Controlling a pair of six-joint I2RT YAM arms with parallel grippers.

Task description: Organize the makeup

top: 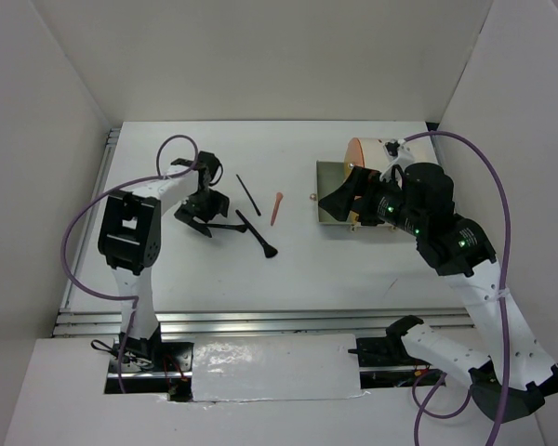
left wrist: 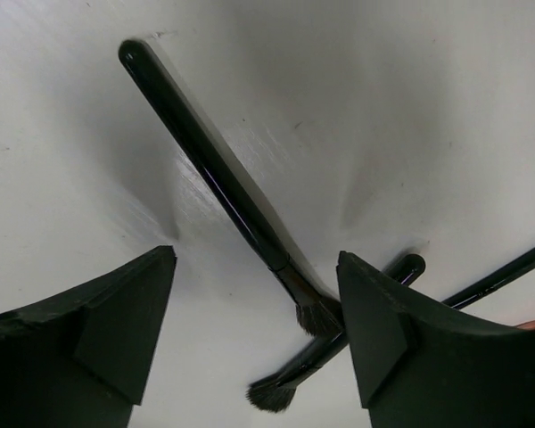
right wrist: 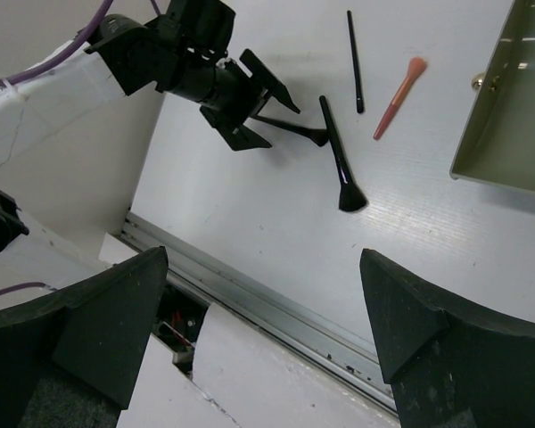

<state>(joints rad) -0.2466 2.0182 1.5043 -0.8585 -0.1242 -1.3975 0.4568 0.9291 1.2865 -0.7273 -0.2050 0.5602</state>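
Note:
The makeup lies loose on the white table. A black brush (left wrist: 214,165) (top: 225,226) runs between the fingers of my open left gripper (left wrist: 257,259) (top: 205,212), which hangs low over it without touching. Its bristles rest against a second black brush (left wrist: 339,343) (top: 257,234) (right wrist: 337,156). Further right lie a thin black stick (top: 248,195) (right wrist: 354,58) and a short orange-pink stick (top: 276,208) (right wrist: 397,94). My right gripper (right wrist: 263,259) (top: 346,197) is open and empty, up in the air by the box at the right.
A cream drum-shaped box with an orange face (top: 358,153) stands at the back right, its olive drawer (top: 333,190) (right wrist: 508,107) pulled open toward the makeup. A metal rail (top: 260,321) (right wrist: 276,308) runs along the table's near edge. White walls close in both sides.

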